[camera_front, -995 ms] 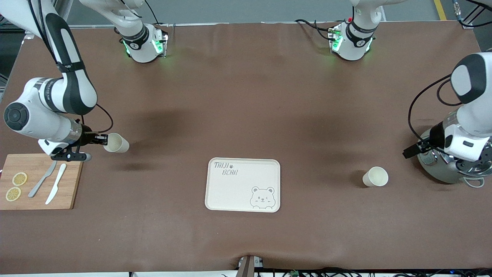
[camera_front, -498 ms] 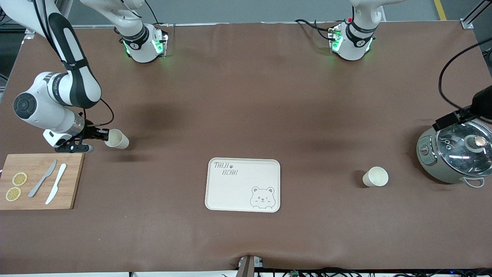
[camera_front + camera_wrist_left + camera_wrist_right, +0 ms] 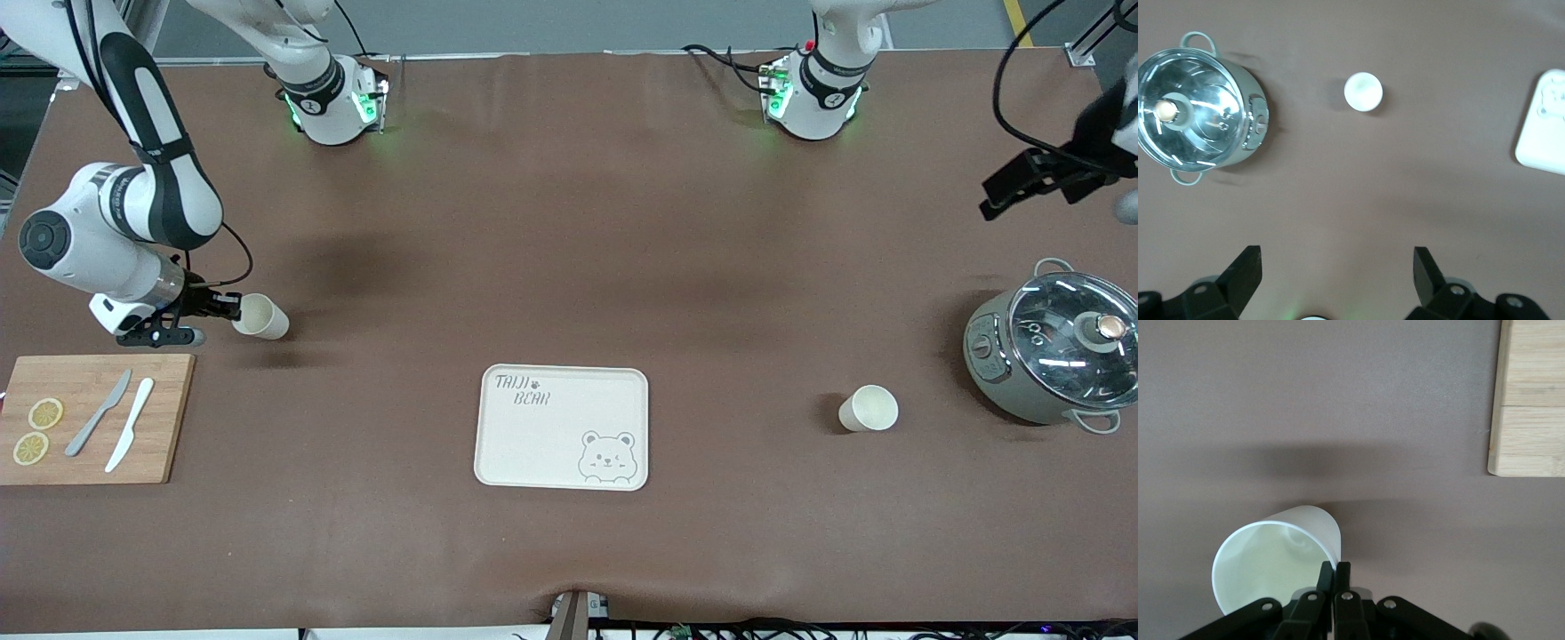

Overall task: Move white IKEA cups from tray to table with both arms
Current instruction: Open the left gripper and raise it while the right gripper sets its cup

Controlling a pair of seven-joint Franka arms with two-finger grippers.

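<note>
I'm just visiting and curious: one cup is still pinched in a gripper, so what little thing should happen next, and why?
Probably let go of it: the right gripper holds a white cup by its rim, on the table near the cutting board, and the tray is already bare.

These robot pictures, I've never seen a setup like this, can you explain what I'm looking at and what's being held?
Two white robot arms work at a brown table. One picture looks down from across the table; the other two come from cameras on each arm's wrist. The right end effector is shut on a white cup's rim, on the table by a cutting board. The left end effector is open, holds nothing and is up over the table near a lidded pot. A second cup stands on the table. The bear tray has no cups on it.
</note>
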